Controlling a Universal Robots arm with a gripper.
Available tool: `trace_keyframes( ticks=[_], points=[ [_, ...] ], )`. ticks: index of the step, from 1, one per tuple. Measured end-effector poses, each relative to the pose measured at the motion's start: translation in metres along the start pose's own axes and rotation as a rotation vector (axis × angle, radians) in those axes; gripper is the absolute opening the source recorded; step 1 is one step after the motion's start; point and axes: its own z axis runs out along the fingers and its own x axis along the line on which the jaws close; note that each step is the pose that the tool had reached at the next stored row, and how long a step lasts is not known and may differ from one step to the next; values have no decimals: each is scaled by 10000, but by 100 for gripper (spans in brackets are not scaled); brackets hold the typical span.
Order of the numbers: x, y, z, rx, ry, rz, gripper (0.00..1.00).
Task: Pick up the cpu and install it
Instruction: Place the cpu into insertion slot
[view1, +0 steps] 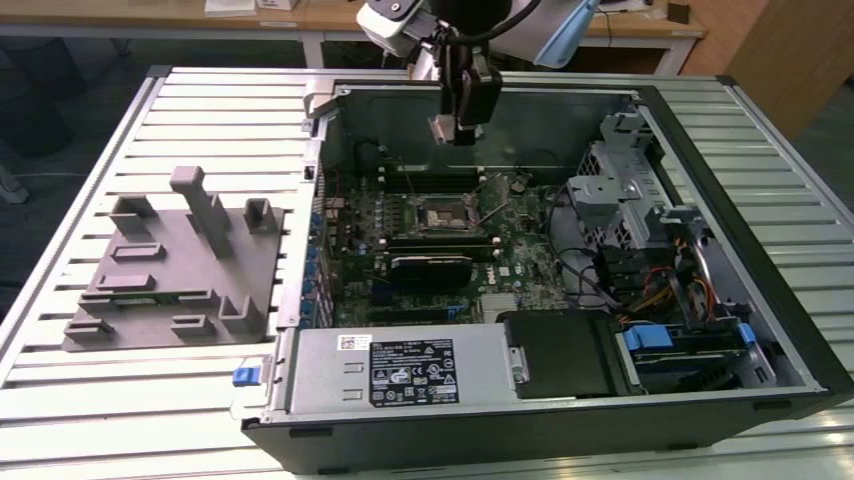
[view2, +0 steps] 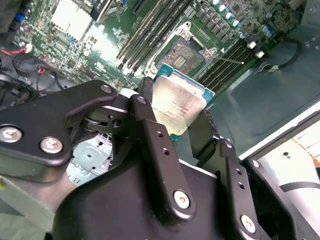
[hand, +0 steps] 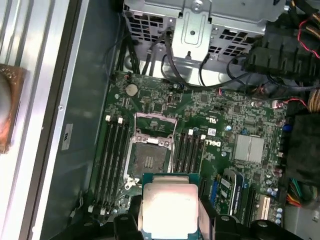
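Silver-topped small square cpu (view2: 181, 100), clamped at its edges by black two-fingered gripper (view2: 176, 107), held above far side of open black computer case (view1: 747, 405). Pick-up completed. Not yet seated in empty metal-framed square socket (hand: 150, 155) of green motherboard (hand: 235, 120) below.

likely lab: opened computer (view1: 534, 440), slatted bench (view1: 80, 180)

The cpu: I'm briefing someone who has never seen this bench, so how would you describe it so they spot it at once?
Find the open computer case on the slatted table; the tool hangs over its motherboard. Pinched in the tool is the cpu, a small flat square. Its pale silver top sets it apart from the metal-framed socket on the board.
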Motion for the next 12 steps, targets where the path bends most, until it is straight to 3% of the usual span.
trace_keyframes(
  ticks=[12],
  points=[
    [105,7,176,-4,-11,369,53]
  ],
)
